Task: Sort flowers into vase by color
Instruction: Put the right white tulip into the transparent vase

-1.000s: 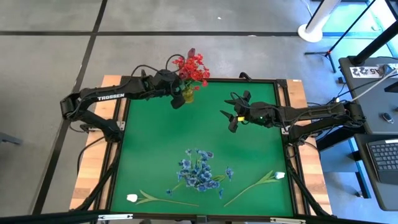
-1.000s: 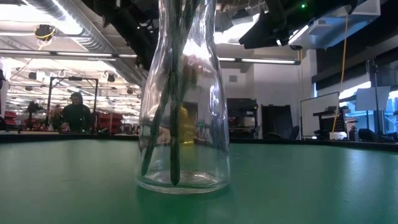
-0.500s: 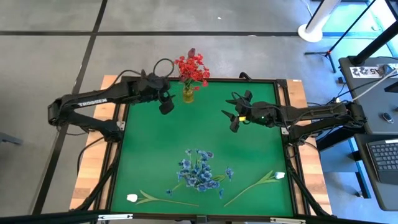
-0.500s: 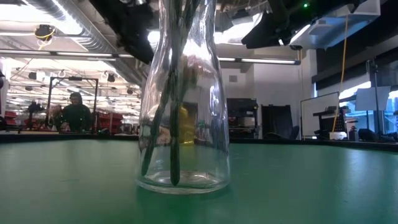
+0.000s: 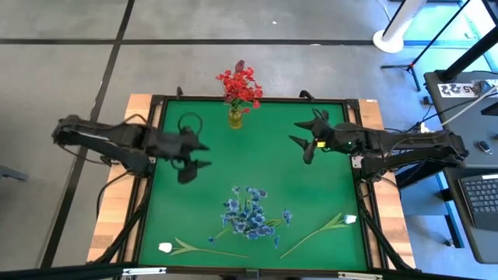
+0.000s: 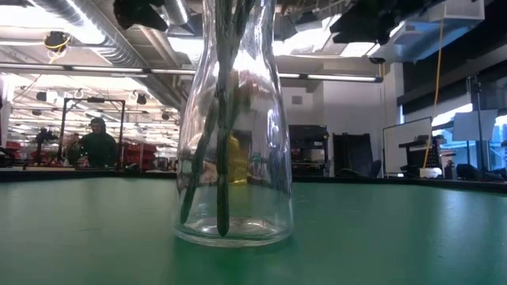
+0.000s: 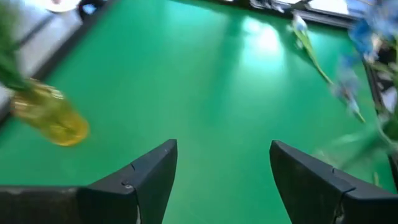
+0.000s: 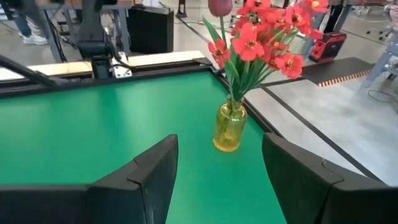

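I found the left gripper [image 5: 196, 155] over the left half of the table [image 5: 327, 190], jaws wide apart and empty; its wrist view showed bare green between the fingers [image 7: 152, 171]. The blue sprays [image 5: 249, 211] stood in a clear vase near the middle of the front half, on the front-right diagonal from that gripper and apart from it. I judged the left arm the nearer of the two to that vase. The stems stood together in the vase.

The right gripper [image 5: 303, 140] hung over the back right part of the table, jaws parted, holding nothing, facing the yellow vase [image 8: 229, 126].

That vase stood at the middle of the back edge and held the red sprays [image 5: 241, 85] and the rosebud [image 8: 219, 6]. The clear vase [image 6: 234, 142] with green stems in it filled the low view.

One tulip [image 5: 191, 249] lay along the front edge near the front left corner, head to the left. The other tulip [image 5: 323, 229] lay slantwise near the front right corner, head toward the right edge.

My judgement: the reds and blues were sorted; white remained.
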Motion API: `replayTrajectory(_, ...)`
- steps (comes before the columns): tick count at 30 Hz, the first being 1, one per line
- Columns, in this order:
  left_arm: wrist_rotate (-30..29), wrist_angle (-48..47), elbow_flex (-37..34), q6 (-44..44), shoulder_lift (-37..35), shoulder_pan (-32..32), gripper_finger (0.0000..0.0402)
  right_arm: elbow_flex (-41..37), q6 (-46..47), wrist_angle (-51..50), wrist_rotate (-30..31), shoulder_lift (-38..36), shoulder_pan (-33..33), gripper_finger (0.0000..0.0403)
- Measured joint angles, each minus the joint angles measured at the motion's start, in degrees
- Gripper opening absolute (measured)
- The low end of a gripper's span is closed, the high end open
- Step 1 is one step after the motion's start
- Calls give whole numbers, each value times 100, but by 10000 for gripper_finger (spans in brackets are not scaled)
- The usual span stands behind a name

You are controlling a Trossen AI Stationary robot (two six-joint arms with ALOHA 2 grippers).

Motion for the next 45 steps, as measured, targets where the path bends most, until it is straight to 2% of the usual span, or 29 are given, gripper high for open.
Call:
replayTrajectory(7, -32, 1104, -1077, -672, 102, -753, 250, 0, 75, -510, 4, -109, -7, 231)
replayTrajectory(10, 223, 1643, -1577, -1215, 106, -916, 250, 0, 89, -506, 3, -109, -7, 231)
replayTrajectory(16, 310, 2054, -2068, -2119, 106, -1494, 250, 0, 88, -894, -362, -263, -7, 231)
replayTrajectory(20, 199, 2528, -2268, -2513, 213, -2042, 250, 2, 154, -1774, -1298, -405, -7, 231)
replayTrajectory(27, -491, 2865, -2297, -3320, 747, -2866, 249, 2, 1193, -2689, -2762, -237, 128, 231)
replayTrajectory(33, -883, 3232, -2297, -3726, 1116, -3305, 249, -2, 1710, -3570, -2787, 147, 1095, 231)
replayTrajectory(37, -1083, 3413, -2297, -3735, 1214, -3405, 249, -2, 2348, -3621, -2630, 465, 2027, 231)
replayTrajectory(45, -1285, 3500, -2297, -3720, 1214, -3401, 249, -131, 3132, -2534, -1862, 1511, 4076, 231)
